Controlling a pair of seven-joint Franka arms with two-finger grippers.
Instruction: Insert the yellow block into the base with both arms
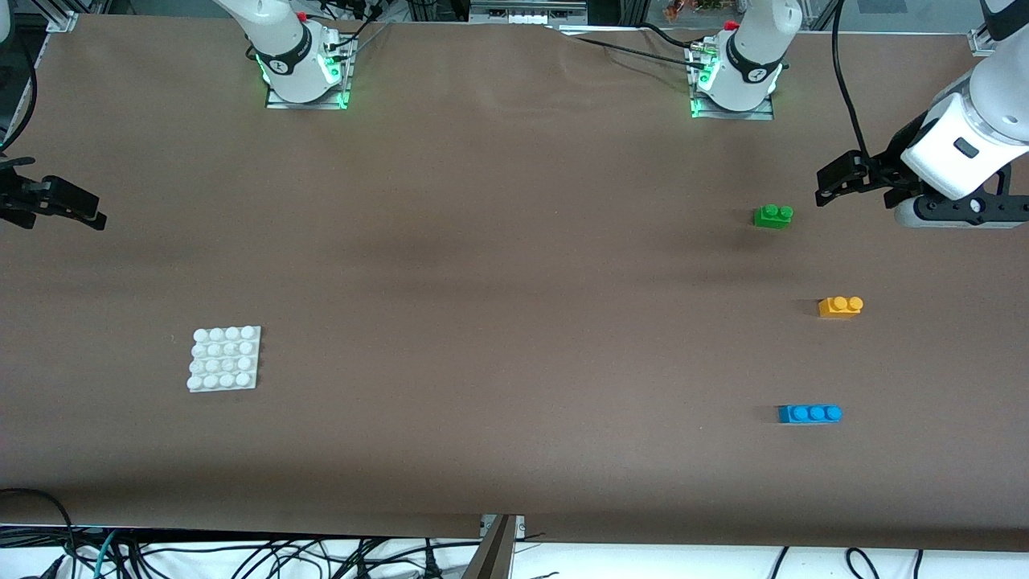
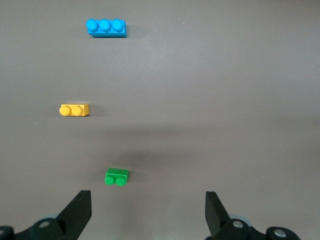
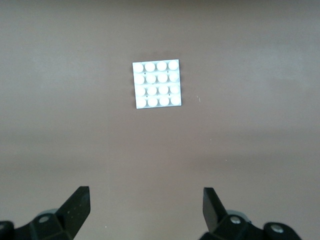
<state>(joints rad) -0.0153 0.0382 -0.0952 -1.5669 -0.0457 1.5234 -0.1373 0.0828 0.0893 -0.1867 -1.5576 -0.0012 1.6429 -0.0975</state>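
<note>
The yellow block (image 1: 840, 306) (image 2: 75, 110) lies on the brown table toward the left arm's end, studs up. The white base (image 1: 225, 359) (image 3: 156, 84) lies flat toward the right arm's end. My left gripper (image 1: 830, 183) (image 2: 147, 212) hangs open and empty over the table beside the green brick, apart from the yellow block. Over the table's edge at the right arm's end, my right gripper (image 1: 76, 207) (image 3: 145, 207) hangs open and empty, well away from the base.
A green two-stud brick (image 1: 772, 215) (image 2: 116, 176) lies farther from the front camera than the yellow block. A blue three-stud brick (image 1: 809, 413) (image 2: 105, 27) lies nearer. The arm bases (image 1: 305, 72) stand along the back edge.
</note>
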